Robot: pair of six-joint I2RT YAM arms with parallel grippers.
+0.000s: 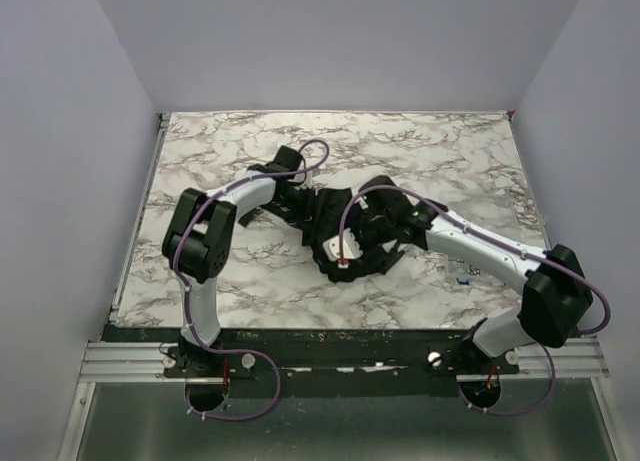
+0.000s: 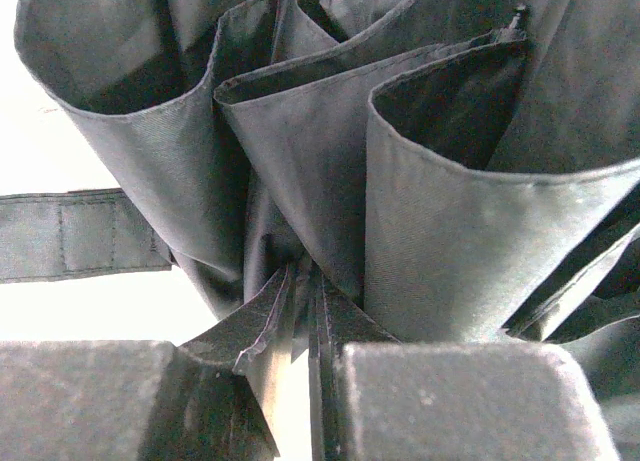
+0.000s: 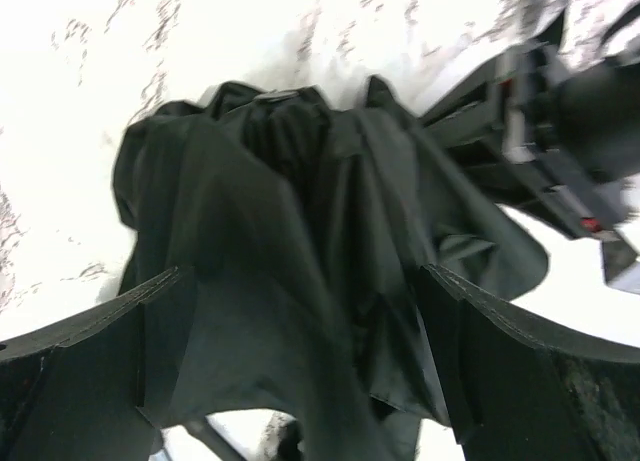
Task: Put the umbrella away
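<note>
- The umbrella lies collapsed near the middle of the marble table, a loose black bundle of crumpled fabric rather than a spread canopy.
- Both arms reach in to it. The left arm comes from the left to the bundle's left side, and the right arm comes from the right over its middle, close beside the left.
- The left pincer is nearly together and clamped on the umbrella. In the left wrist view its two dark pads fill the bottom edge, with only a narrow gap between them.
- In that gap sit pinched folds of fabric and thin dark ribs that fan upward into deep, open pleats of the umbrella.
- A flat black strap with a stitched patch runs off to the left of the pleats, above the bright table.
- The right pincer stands wide apart. In the right wrist view its fingers sit at either side of the frame.
- The umbrella bulges up between those fingers, straddled but not squeezed.
- In the same view the left arm's end shows blurred at the upper right, just beside the fabric.
</note>
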